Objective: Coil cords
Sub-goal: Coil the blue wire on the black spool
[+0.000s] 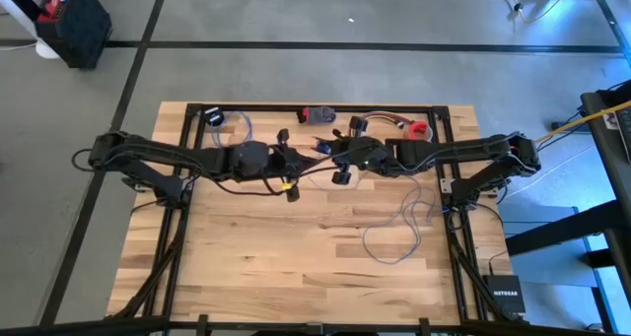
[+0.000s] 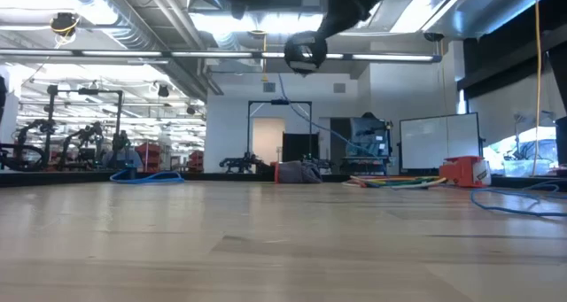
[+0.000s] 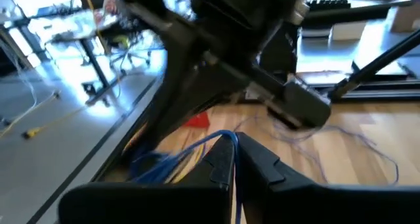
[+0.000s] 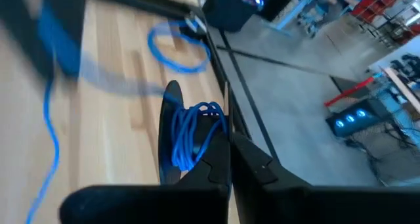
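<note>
Both arms meet above the middle of the table. My left gripper (image 1: 292,168) (image 3: 234,152) and my right gripper (image 1: 340,168) (image 4: 230,152) are each shut on a blue cord (image 4: 193,135) held high over the wood. A strand of the blue cord (image 2: 301,107) slants down from the grippers toward the right. Another stretch of it lies as a loop (image 1: 242,129) at the far left. More of the blue cord lies loose and squiggly on the table's right part. My left gripper pinches a strand of the blue cord (image 3: 226,137) at its fingertips, coming nearly level from the table's left. Beside the fingers, more blue cord (image 3: 151,165) hangs slack. My right gripper has a bunch of several blue loops (image 4: 190,142) at its fingertips, slanting down from the table's right. The loops hang clear of the table; the exact place of contact is hidden by the fingers.
A bundle of coloured cords (image 1: 383,119) and a red thing (image 1: 419,129) lie at the far right, a black and red object (image 1: 317,114) at the far middle. Bare wood (image 1: 256,247) lies at the near left of the table.
</note>
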Action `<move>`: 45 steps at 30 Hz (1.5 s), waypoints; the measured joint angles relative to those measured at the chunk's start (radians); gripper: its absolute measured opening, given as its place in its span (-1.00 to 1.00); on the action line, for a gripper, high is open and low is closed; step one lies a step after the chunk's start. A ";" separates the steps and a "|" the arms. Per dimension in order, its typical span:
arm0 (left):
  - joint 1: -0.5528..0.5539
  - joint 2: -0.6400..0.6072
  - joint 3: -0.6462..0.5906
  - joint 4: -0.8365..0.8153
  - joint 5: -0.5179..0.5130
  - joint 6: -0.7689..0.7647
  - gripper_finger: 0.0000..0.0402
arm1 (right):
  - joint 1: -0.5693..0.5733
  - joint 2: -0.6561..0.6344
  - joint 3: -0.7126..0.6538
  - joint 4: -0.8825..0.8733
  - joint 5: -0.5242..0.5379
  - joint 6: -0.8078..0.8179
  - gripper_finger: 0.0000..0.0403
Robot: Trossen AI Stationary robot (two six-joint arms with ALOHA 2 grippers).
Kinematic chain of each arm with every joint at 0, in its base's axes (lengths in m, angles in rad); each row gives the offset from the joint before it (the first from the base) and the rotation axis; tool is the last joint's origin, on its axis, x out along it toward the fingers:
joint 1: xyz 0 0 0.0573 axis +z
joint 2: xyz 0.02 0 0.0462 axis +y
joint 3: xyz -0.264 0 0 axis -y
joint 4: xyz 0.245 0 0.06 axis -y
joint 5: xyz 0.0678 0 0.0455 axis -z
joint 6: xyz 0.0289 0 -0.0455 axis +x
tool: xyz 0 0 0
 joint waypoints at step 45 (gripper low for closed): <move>0.010 0.042 -0.001 -0.213 -0.001 0.051 -0.58 | 0.002 -0.030 0.274 0.143 -0.094 -0.122 -0.98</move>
